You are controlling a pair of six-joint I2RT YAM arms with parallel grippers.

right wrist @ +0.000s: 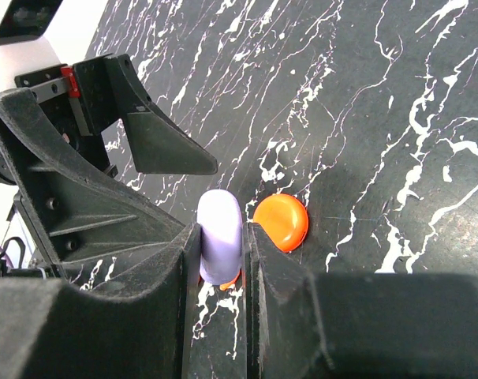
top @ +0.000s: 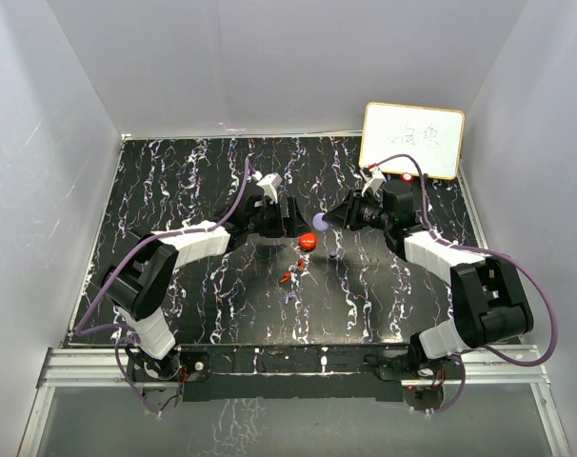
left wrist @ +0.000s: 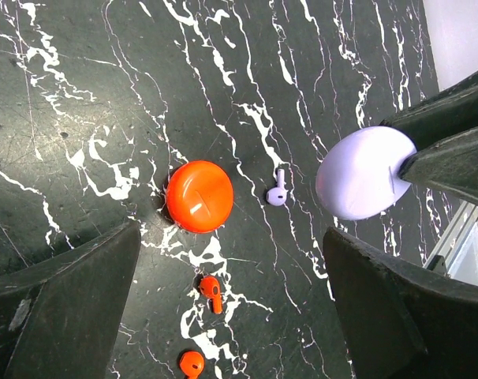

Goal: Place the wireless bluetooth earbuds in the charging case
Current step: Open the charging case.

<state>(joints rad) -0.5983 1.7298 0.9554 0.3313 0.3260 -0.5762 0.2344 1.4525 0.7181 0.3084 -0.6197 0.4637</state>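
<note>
Pincer on right arm (right wrist: 222, 241): clamped edge-on around round lavender plastic charging case (left wrist: 359, 174).
Pincer on left arm (left wrist: 231, 237): jaws wide apart, holding nothing.
Lavender plastic earbud (left wrist: 278, 192): on black marbled table (left wrist: 81, 79), between round red plastic case (left wrist: 199, 196) and lavender case.
Red plastic earbuds (left wrist: 210, 290): two, beside red case.

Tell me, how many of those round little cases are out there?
2. The red case lies on the table; the lavender case is pinched in the right claw. None seems hidden.
</note>
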